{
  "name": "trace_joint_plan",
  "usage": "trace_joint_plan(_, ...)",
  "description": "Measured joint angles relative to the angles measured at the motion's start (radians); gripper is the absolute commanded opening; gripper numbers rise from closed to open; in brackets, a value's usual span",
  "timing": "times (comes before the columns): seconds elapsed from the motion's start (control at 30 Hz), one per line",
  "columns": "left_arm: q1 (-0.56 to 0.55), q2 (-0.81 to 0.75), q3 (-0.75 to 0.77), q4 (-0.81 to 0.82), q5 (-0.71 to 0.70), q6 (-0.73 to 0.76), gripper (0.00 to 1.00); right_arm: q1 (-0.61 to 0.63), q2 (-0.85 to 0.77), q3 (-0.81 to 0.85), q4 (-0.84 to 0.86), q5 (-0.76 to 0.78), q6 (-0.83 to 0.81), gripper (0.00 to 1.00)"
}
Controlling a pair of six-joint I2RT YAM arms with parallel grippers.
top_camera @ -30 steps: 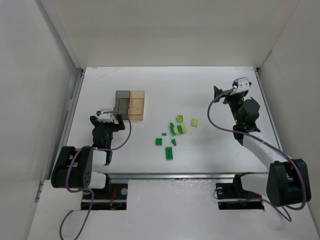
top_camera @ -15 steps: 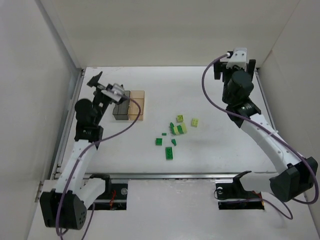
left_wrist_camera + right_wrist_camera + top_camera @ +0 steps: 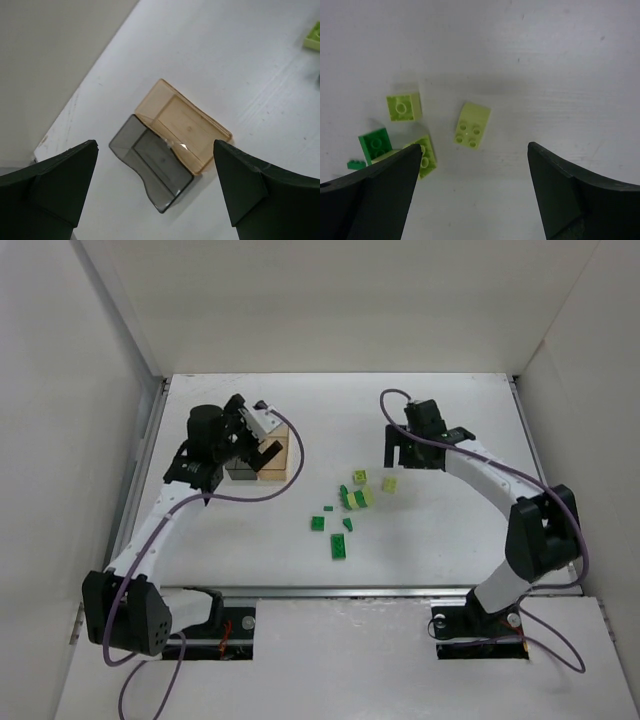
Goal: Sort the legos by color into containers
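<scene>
Grippers both stand apart and empty, left gripper over the joined grey and amber containers, right gripper over the loose legos on the table, so picking seems in hand: next, descend and close around the pale brick.

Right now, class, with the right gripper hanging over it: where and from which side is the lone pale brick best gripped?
Probably straight down from above, pinching the lone pale brick across two opposite flat side walls. It lies apart from the other legos, bare table around it, and the open right gripper is still above it.
</scene>
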Motion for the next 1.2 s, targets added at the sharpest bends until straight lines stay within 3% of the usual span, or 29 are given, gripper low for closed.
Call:
trace_joint_plan(0.47, -0.204, 0.158, 0.018, -0.265, 0.094, 0.294, 1.0, 0.0, 0.145, -0.027, -0.045, -0.129, 0.101, 0.81)
trace_joint_plan(0.77, -0.244, 0.171, 0.016, -0.257, 0.064, 0.303, 1.0, 0.0, 0.229, -0.016, -0.027, -0.114, 0.117, 0.66)
trace_joint_plan(0.9, -0.243, 0.167, -0.004, -0.228, 0.037, 0.29, 1.0, 0.003, 0.279, 0.025, -0.028, -0.097, 0.117, 0.44)
trace_joint_plan(0.93, -0.243, 0.164, -0.013, -0.225, 0.029, 0.284, 1.0, 0.004, 0.284, 0.031, -0.028, -0.092, 0.116, 0.25)
trace_joint_plan(1.03, -0.243, 0.147, -0.043, -0.206, 0.002, 0.256, 1.0, 0.006, 0.285, 0.039, -0.031, -0.075, 0.12, 0.0)
trace_joint_plan(1.2, -0.233, 0.104, -0.103, -0.12, -0.088, 0.132, 1.0, 0.016, 0.285, 0.099, -0.058, -0.066, 0.095, 0.0)
